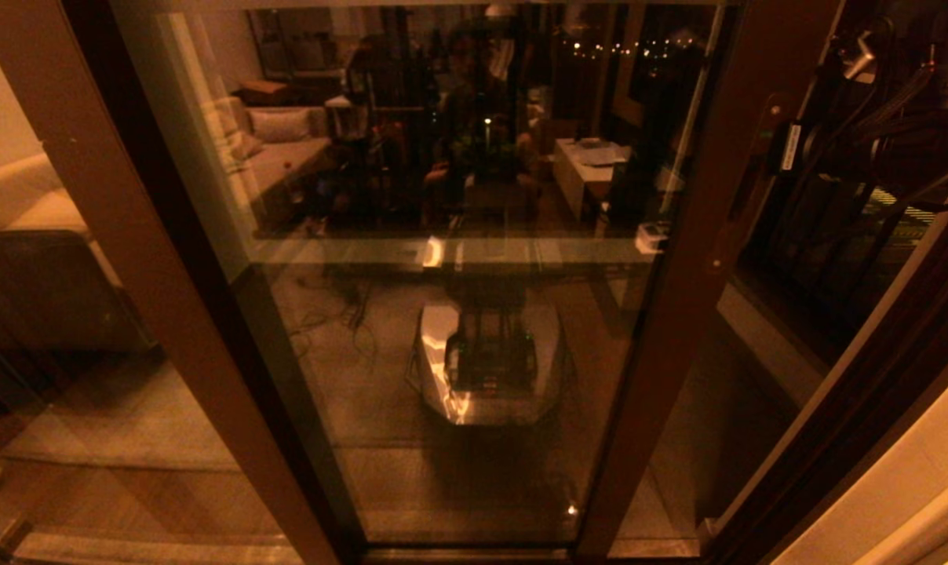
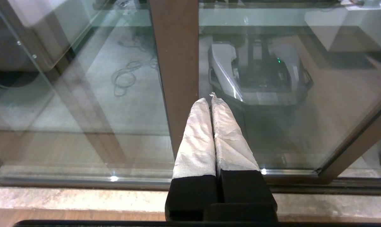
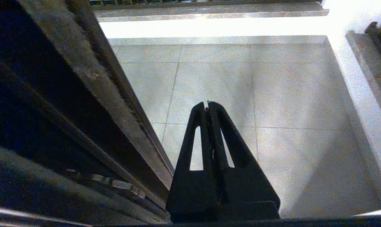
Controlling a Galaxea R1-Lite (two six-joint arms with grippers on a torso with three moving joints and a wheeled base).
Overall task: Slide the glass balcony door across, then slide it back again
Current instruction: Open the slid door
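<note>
Straight ahead of the robot, the door (image 1: pixel 474 275) fills the head view with its handle edge (image 1: pixel 709 235) toward the right, the right gripper (image 3: pixel 207 104) hanging clenched and empty over the tiled balcony floor (image 3: pixel 272 94) beside that edge, the left gripper (image 2: pixel 211 97) parked, fingers (image 2: pixel 195 142) pressed together.

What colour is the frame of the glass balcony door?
Dark brown frame, seen best in the head view.
</note>
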